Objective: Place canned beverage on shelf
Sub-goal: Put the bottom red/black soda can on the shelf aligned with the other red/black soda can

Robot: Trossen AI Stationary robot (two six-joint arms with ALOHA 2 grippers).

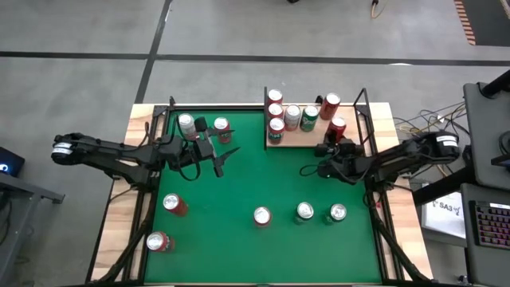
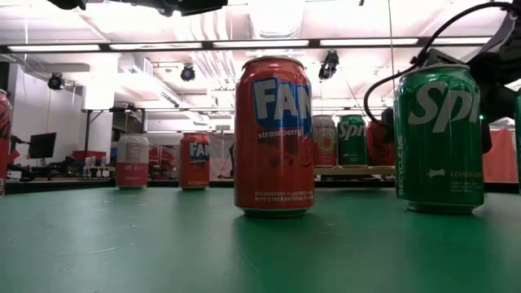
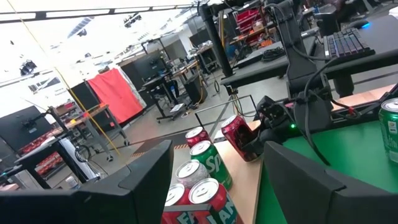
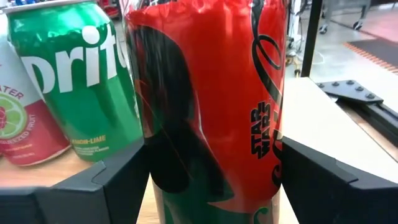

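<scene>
The right claw (image 4: 211, 180) is at the front right corner of the shelf (image 1: 299, 139), pinching a red can (image 4: 205, 106) between its two fingers (image 4: 106, 180); in the right wrist view the fingers flank the can on both sides. This red can (image 1: 338, 127) stands on the pale wooden board of the shelf, at its right end, and appears tilted in the left wrist view (contact between its base and the board is hidden by the claw). Other cans share the shelf: a column of red cans (image 1: 275, 112) along its left end, a pale can (image 1: 292, 115), a green can (image 1: 309, 118) and another red can (image 1: 330, 104) near the back. The left claw (image 1: 219, 155) hangs above the green tabletop (image 1: 239, 183), well apart from the shelf, with its fingers (image 3: 149, 174) spread and nothing between them. Two cans (image 1: 187, 125) stand just behind the left claw. Five more cans stand across the front of the tabletop, among them a strawberry soda can (image 2: 273, 134) and a green lemon-lime can (image 2: 440, 138).
</scene>
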